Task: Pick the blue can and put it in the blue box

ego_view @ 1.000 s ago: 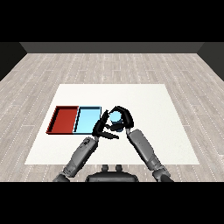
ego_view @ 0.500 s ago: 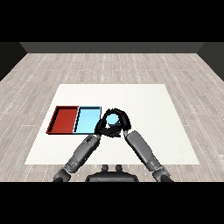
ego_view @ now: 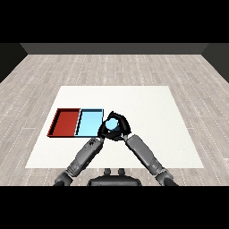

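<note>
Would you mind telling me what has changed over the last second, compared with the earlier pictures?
The right hand, curled round the blue can, has carried it leftward, toward the light blue tray; the can now sits just at the tray's right edge, not yet inside. The left hand has drawn in close beside the can; its fingers are hard to make out. The red tray, the light blue tray and the table stayed put.
</note>
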Available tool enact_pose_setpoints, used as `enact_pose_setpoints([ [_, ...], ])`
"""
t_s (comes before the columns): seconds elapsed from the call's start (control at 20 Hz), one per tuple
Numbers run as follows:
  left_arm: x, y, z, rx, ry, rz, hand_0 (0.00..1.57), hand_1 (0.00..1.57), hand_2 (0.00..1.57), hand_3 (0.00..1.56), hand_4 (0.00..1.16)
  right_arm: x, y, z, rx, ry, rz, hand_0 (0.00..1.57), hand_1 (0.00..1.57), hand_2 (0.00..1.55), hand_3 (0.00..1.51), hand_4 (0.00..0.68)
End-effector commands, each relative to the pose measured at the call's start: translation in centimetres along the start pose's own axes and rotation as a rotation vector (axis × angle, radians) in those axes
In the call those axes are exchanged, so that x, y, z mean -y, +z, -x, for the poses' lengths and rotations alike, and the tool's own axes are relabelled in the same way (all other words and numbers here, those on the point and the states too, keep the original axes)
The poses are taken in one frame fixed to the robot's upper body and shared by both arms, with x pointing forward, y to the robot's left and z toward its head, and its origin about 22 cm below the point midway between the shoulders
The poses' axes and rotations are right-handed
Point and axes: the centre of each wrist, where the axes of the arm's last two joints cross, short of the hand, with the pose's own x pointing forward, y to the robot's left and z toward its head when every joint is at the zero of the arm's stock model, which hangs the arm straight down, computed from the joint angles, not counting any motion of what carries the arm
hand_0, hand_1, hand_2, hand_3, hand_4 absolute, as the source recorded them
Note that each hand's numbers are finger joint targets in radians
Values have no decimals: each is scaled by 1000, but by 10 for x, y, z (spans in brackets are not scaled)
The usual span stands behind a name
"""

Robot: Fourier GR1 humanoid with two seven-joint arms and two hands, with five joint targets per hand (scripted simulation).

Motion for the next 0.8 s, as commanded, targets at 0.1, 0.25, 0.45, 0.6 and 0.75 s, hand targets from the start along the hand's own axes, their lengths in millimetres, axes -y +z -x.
enact_pose_setpoints([
  [0.1, 1, -16, 10, -40, -59, -47, 0, 0, 0, 0, 174, 7, -3, -11, -6, -32, -23, 1498, 1498, 1467, 1409, 533],
  [0.25, 6, -14, -8, -86, -81, -62, 0, 0, 0, 0, 0, -19, 3, -6, -14, -49, -38, 1500, 1500, 1464, 1407, 565],
  [0.45, 10, -20, -5, -63, -203, -67, 0, 0, 0, 0, 0, -11, -3, -2, -7, -57, -37, 1490, 1490, 1458, 1403, 570],
  [0.6, 5, -15, -18, -17, -228, -69, 0, 0, 0, 0, 206, -6, 5, -9, -22, -43, -36, 1475, 1475, 1457, 1399, 559],
  [0.75, 14, -21, -9, -66, -155, -139, 1112, 1112, 1098, 839, 694, -7, -10, -11, 7, -79, -48, 1473, 1473, 1455, 1400, 572],
])
